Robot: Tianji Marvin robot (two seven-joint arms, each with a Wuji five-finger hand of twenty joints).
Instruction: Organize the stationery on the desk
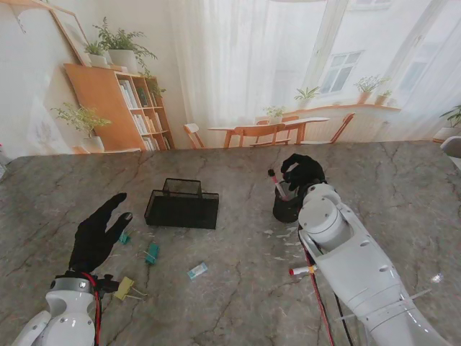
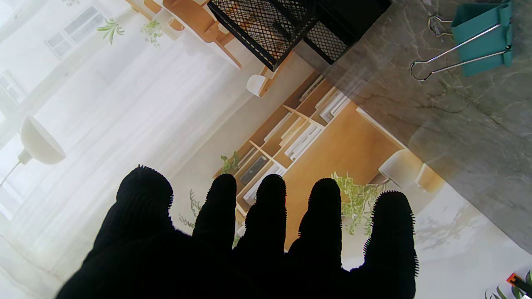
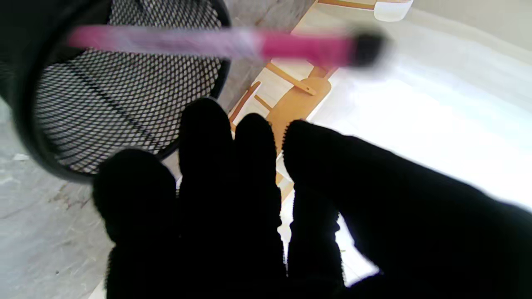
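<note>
Teal binder clips point(image 1: 151, 253), two; yellow clip point(image 1: 124, 287), one; mesh tray point(image 1: 181, 209), one.

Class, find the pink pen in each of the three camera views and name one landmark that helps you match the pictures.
Stand view: the pink pen leans out of the black mesh pen cup, just left of the right hand.
Left wrist view: not in it.
Right wrist view: the pen, blurred, crosses the picture over the cup's rim, beyond the fingers.
Shared landmark: the mesh pen cup, seen in the stand and right wrist views.
</note>
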